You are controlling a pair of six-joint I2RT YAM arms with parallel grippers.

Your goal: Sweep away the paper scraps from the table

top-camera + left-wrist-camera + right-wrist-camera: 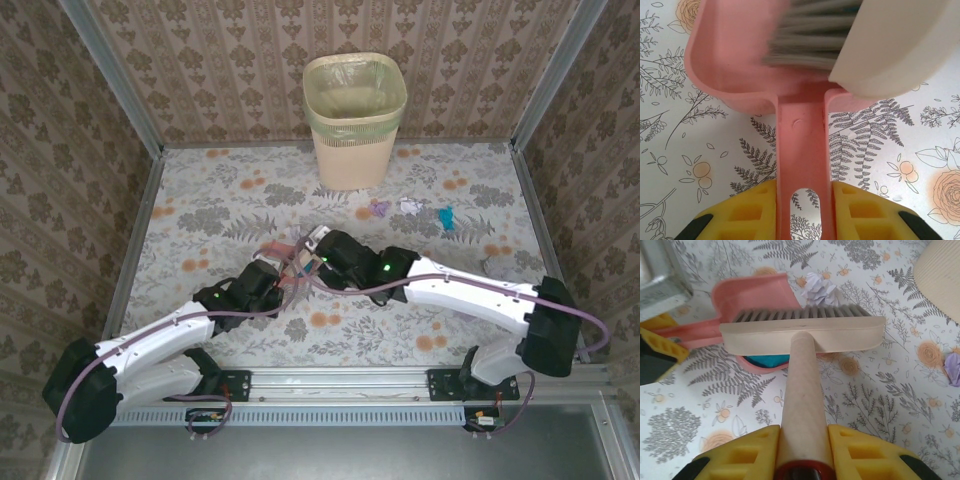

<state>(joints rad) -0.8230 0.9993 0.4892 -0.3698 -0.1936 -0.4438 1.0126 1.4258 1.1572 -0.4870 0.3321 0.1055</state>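
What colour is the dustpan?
The dustpan is pink, shown best in the left wrist view.

Crumpled on the flower-printed table [880, 390], a pale lilac scrap [819, 288] lies straight ahead of the right fingers [865, 450], a purple scrap [952, 369] off to their right, and a white scrap [410, 205] and teal scrap [445, 217] farther that way.
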